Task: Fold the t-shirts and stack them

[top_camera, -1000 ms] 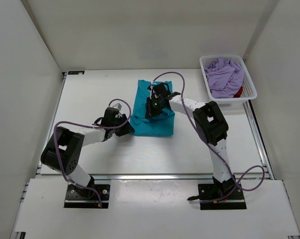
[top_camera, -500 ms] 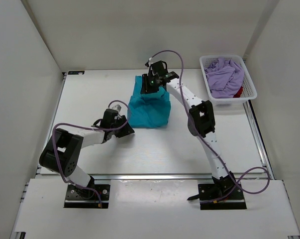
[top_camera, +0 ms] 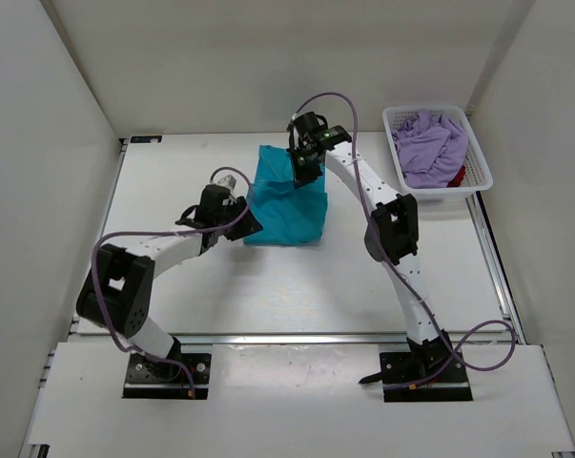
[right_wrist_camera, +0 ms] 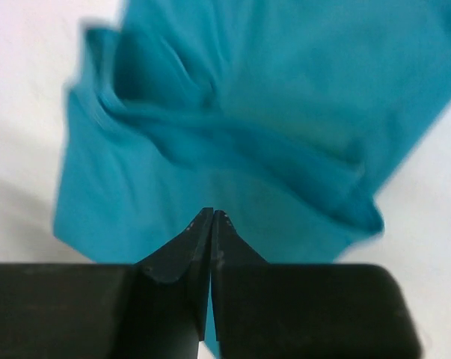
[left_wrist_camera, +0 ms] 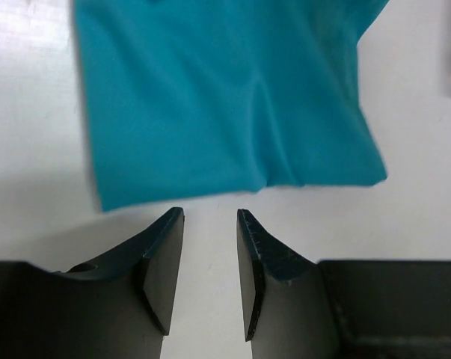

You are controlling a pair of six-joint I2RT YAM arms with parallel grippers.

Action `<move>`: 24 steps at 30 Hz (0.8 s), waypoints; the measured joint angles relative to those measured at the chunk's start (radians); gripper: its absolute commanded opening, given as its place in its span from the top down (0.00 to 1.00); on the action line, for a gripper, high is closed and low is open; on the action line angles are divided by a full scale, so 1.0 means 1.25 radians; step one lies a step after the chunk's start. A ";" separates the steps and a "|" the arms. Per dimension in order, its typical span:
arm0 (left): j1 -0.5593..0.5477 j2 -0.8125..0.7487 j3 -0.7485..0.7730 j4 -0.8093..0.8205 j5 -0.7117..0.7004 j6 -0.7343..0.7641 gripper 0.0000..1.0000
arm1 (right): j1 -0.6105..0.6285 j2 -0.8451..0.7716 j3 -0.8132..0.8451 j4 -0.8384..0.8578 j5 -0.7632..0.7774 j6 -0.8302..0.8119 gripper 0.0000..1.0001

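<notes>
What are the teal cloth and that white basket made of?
The teal shirt looks like soft, matte knit fabric, perhaps cotton: it creases and drapes in folds. The basket looks like rigid white plastic, judging by its moulded mesh walls.

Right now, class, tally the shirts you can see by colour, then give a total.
teal shirt: 1
lavender shirt: 1
red shirt, mostly hidden in the basket: 1
Total: 3
</notes>
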 measured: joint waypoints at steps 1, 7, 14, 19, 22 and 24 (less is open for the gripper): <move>0.001 0.020 0.024 0.002 0.001 0.000 0.55 | 0.002 -0.023 -0.043 -0.006 0.006 -0.003 1.00; 0.005 0.138 0.101 0.002 -0.002 -0.001 0.54 | 0.016 -0.253 -0.484 0.115 0.009 -0.002 1.00; 0.015 0.239 0.156 -0.020 0.000 0.009 0.56 | 0.005 -0.418 -0.864 0.314 -0.067 0.052 1.00; 0.027 0.233 0.145 -0.017 -0.004 0.023 0.58 | -0.053 -0.474 -1.058 0.477 -0.109 0.114 1.00; 0.026 0.210 0.110 -0.002 -0.007 0.029 0.58 | -0.079 -0.537 -1.167 0.553 -0.111 0.143 1.00; 0.015 0.172 0.062 0.011 -0.010 0.030 0.58 | -0.084 -0.578 -1.235 0.607 -0.119 0.156 0.98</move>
